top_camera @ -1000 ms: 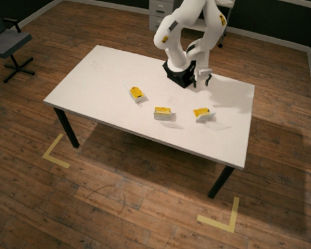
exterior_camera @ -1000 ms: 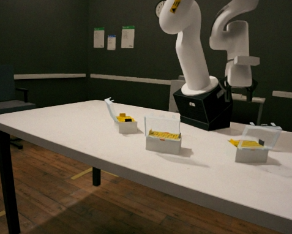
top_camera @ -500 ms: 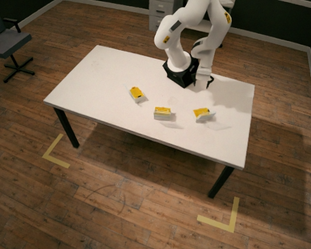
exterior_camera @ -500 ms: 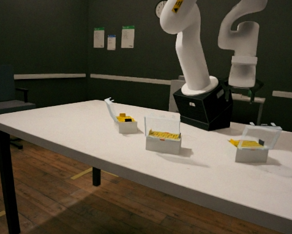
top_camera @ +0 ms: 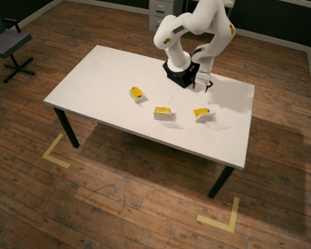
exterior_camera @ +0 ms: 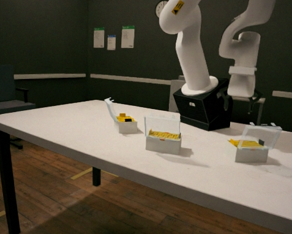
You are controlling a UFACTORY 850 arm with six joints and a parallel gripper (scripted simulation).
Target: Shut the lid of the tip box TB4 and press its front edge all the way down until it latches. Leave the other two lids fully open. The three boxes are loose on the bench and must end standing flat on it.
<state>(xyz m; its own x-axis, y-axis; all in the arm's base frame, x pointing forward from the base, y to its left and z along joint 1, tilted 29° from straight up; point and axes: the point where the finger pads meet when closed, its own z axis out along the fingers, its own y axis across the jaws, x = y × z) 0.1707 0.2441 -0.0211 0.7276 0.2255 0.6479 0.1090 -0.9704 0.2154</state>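
Three white tip boxes with yellow tip racks stand flat on the white table (top_camera: pixel 97 75) (exterior_camera: pixel 67 122), all with clear lids open. The left box (top_camera: pixel 137 94) (exterior_camera: pixel 125 124) has its lid (exterior_camera: pixel 110 107) tilted back. The middle box (top_camera: pixel 162 113) (exterior_camera: pixel 163 141) has its lid (exterior_camera: pixel 162 124) upright. The right box (top_camera: pixel 203 114) (exterior_camera: pixel 251 151) has its lid (exterior_camera: pixel 261 136) raised. I cannot read which box is TB4. My gripper (top_camera: pixel 201 87) (exterior_camera: pixel 239 102) is open and empty. It points down beside the robot base, behind and above the right box.
The black robot base (top_camera: pixel 182 73) (exterior_camera: pixel 204 107) stands at the table's back edge. An office chair (top_camera: pixel 9 42) (exterior_camera: pixel 5 92) stands off to the left on the floor. A grey cabinet (top_camera: pixel 160 13) is behind the table.
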